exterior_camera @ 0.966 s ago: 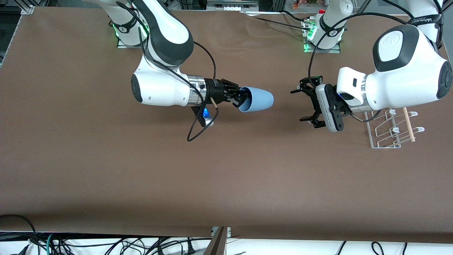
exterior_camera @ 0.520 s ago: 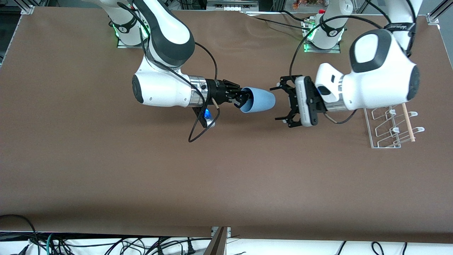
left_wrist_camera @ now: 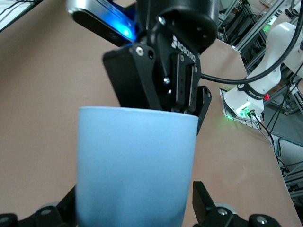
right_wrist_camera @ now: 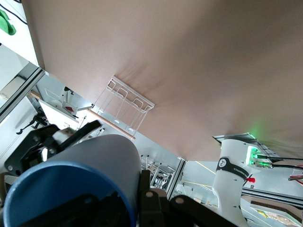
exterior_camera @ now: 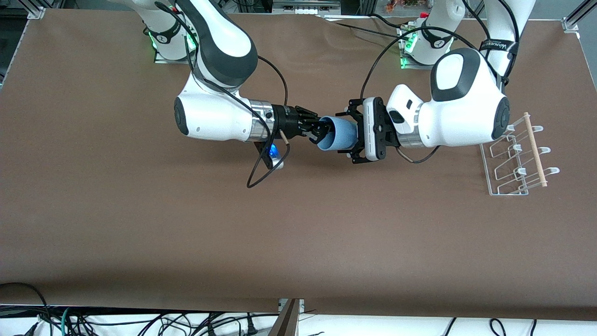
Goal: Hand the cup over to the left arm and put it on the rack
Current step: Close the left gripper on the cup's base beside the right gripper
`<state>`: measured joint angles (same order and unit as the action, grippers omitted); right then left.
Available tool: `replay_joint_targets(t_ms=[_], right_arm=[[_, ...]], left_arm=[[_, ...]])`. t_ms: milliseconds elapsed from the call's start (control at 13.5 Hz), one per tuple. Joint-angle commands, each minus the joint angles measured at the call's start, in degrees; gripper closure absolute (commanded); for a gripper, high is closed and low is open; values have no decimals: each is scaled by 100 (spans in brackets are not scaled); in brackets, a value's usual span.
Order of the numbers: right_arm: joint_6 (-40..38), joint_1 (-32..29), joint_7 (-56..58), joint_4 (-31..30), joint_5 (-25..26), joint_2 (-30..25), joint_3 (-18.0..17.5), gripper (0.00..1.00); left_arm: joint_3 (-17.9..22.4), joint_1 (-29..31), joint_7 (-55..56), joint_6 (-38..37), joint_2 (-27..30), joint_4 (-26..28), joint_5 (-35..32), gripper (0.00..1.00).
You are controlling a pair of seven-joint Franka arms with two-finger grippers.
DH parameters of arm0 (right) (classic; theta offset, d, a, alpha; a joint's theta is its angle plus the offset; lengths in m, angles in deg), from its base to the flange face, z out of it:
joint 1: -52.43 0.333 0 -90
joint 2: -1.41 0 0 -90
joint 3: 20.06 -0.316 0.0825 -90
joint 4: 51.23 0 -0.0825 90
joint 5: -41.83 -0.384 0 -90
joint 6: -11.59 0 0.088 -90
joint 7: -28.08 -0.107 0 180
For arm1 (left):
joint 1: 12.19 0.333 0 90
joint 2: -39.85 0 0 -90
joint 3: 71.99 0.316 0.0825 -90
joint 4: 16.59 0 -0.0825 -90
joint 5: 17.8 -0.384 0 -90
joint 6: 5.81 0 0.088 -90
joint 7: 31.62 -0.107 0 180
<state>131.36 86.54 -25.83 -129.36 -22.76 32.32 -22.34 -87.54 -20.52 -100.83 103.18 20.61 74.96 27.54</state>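
Note:
The light-blue cup (exterior_camera: 339, 135) lies on its side in the air over the table's middle. My right gripper (exterior_camera: 320, 132) is shut on its rim, one finger inside and one outside (right_wrist_camera: 135, 203). My left gripper (exterior_camera: 353, 136) is open, and its black fingers (left_wrist_camera: 204, 204) flank the cup's closed end with small gaps. The cup fills the left wrist view (left_wrist_camera: 137, 165) and shows in the right wrist view (right_wrist_camera: 94, 156). The white wire rack (exterior_camera: 510, 161) with its wooden dowel (exterior_camera: 534, 150) stands at the left arm's end of the table and shows in the right wrist view (right_wrist_camera: 126, 107).
A black cable (exterior_camera: 261, 172) loops down from the right wrist over the table. Both arm bases with green lights stand along the table's edge farthest from the front camera. Cables hang below the table's near edge.
The left arm has swung away from the rack toward the cup, and its open fingers now sit around the cup's closed end. The right arm has held the cup nearly still.

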Motion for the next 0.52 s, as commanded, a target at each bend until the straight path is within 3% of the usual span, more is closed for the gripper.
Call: replay_joint_targets(t_ms=[0,74,149,297,371,446], right_arm=[[29,17,-85,184,-106,90,-36,100],[29,17,-85,184,-106,81,-36,100],[29,17,-85,184,-106,81,-36,100],[55,17,-93,184,-106,90,-36,100],[64,-1,-93,184,-115,90,-36,70],[64,-18,-137,176,-115,90,-36,15]], left_arm=[[-9,25,-409,61,26,81,159,83],[-9,51,-418,52,26,73,159,95],[-9,69,-426,35,26,73,159,100],[0,95,-418,-88,26,46,115,100],[0,130,-418,-123,34,29,106,100],[0,165,-409,-132,43,3,98,100]])
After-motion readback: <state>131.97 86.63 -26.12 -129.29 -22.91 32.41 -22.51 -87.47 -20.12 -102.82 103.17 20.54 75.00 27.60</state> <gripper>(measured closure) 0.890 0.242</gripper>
